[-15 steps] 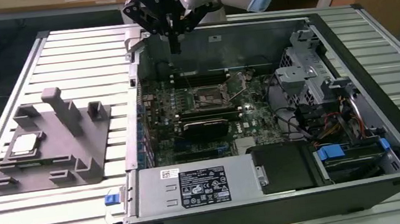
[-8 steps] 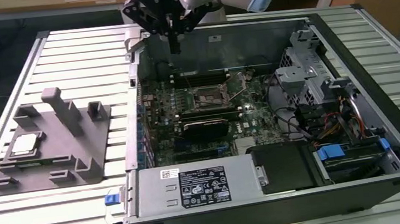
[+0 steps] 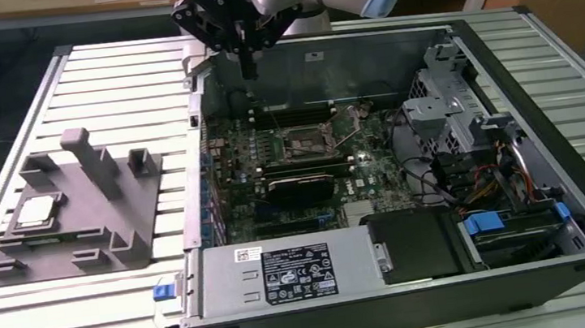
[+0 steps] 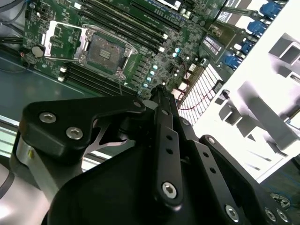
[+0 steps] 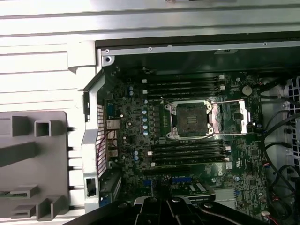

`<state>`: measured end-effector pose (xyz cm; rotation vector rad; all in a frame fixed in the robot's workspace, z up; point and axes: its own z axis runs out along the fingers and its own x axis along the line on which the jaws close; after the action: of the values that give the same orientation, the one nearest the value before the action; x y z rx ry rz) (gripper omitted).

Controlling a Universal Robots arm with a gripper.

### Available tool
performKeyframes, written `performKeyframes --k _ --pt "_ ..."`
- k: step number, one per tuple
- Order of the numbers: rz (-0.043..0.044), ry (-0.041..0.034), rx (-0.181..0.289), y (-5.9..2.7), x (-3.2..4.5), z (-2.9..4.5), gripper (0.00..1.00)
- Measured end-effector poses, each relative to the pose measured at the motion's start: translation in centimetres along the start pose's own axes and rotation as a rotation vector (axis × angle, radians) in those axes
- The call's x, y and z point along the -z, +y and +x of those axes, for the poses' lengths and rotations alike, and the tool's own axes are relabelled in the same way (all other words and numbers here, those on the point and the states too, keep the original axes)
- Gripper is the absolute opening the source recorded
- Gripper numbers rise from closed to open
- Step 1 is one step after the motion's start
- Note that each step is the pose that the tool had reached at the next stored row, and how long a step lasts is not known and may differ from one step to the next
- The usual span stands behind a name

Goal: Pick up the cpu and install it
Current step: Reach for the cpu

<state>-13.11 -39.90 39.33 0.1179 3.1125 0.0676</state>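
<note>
- ribbed pale metal table (image 3: 91,316) carries an open black case (image 3: 395,312) lying on its side; wooden desks (image 3: 58,5) stand behind.
- gripper (image 3: 248,77) hangs over the case's far rim, above the long black slots (image 5: 187,86), its dark jointed fingers pinched together on nothing.
- cpu (image 3: 36,211), a flat silver square, lies on a grey plastic block (image 3: 114,223) with upright posts at the exterior view's left, outside the case and well apart from the gripper.
- thin steel case wall (image 3: 199,141) stands between block and green board (image 5: 248,157).
- socket (image 5: 190,119) sits open, its shiny metal frame (image 5: 229,117) swung aside; slots flank it on two sides.
- black finned module (image 3: 301,187) lies near the socket.
- grey supply box (image 3: 282,275) lies along the case's near edge; perforated drive cage (image 3: 450,107) and tangled cables (image 3: 490,184) crowd the case at the exterior view's right.
</note>
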Motion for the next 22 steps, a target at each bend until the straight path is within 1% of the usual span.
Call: performKeyframes --k 7,12,22 --pt "-0.0011 0.0001 0.000 -0.11 0.03 1.17 0.11" --pt "-0.0028 0.0002 0.000 -0.19 0.05 1.81 0.11" --pt "-0.0061 0.0005 0.000 -0.35 0.08 2.54 0.11"
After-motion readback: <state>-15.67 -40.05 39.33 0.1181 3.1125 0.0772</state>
